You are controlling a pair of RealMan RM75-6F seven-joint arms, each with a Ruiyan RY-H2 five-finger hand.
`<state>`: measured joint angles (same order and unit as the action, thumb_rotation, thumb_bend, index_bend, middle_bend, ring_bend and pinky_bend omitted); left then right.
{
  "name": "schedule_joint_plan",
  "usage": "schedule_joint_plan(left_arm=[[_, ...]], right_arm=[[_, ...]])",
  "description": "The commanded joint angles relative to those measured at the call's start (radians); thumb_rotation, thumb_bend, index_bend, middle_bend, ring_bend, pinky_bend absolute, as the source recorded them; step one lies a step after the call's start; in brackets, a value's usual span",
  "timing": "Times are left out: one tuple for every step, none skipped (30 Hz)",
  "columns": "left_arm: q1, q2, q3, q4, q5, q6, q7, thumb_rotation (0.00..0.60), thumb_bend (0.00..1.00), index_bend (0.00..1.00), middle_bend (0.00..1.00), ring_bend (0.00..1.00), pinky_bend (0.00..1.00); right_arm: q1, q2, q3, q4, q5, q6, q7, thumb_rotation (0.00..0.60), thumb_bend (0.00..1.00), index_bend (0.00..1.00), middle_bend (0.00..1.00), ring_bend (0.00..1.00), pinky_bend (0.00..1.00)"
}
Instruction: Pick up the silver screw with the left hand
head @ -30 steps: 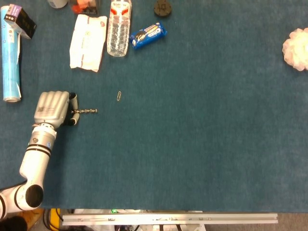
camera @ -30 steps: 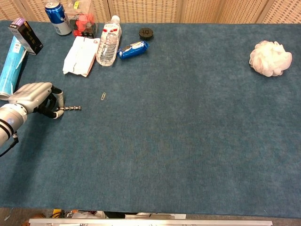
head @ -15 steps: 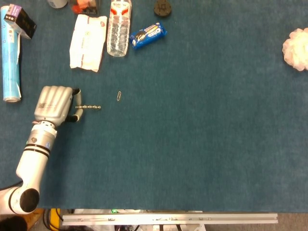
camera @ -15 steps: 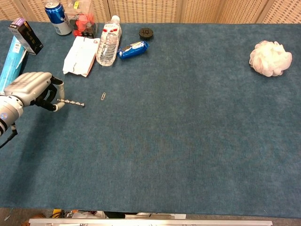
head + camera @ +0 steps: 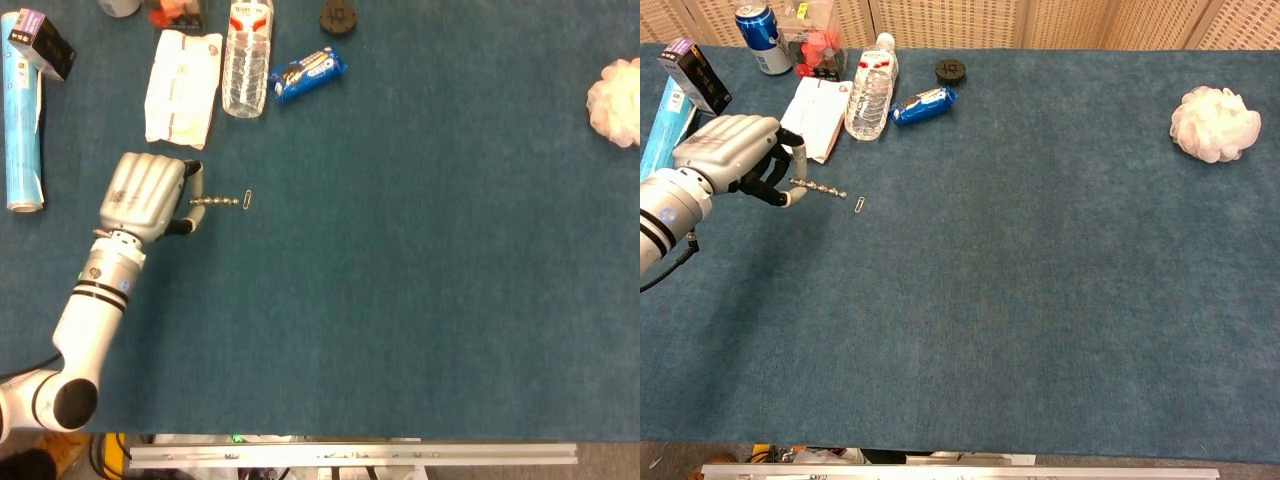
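Note:
The silver screw (image 5: 217, 201) (image 5: 821, 187) is a thin, ridged metal rod, and my left hand (image 5: 147, 195) (image 5: 735, 158) pinches its near end. It sticks out to the right of the curled fingers, lifted off the blue cloth. Its tip hangs just short of a small paperclip (image 5: 246, 199) (image 5: 859, 205). The hand sits at the left side of the table, below a white packet. My right hand shows in neither view.
Along the far left edge lie a white packet (image 5: 183, 86), a clear water bottle (image 5: 247, 58), a blue snack wrapper (image 5: 307, 73), a black round part (image 5: 951, 70), a blue can (image 5: 756, 36), a blue tube (image 5: 22, 120) and a dark box (image 5: 699, 75). A white puff (image 5: 1213, 123) sits far right.
My left hand has risen and moved right and towards the far edge, carrying the screw off the cloth towards the paperclip.

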<state>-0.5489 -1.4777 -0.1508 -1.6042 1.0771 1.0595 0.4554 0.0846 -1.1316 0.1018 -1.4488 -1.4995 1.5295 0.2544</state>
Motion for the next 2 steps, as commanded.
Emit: schedule_joint_plan(left_arm=[[-0.011,-0.017,-0.002,0.009,-0.016,-0.005,0.009,0.6,0.34,0.6,0.79,0.77,0.9],[-0.014,-0.022,-0.003,0.013,-0.021,-0.005,0.011,0.6,0.34,0.6,0.79,0.77,0.9]], right_arm=[[-0.002,0.001,0.0,0.001,0.0,0.002,0.002,0.6,0.33,0.49,0.44,0.41,0.46],[-0.002,0.001,0.0,0.001,0.0,0.002,0.003,0.6,0.33,0.49,0.44,0.41,0.46]])
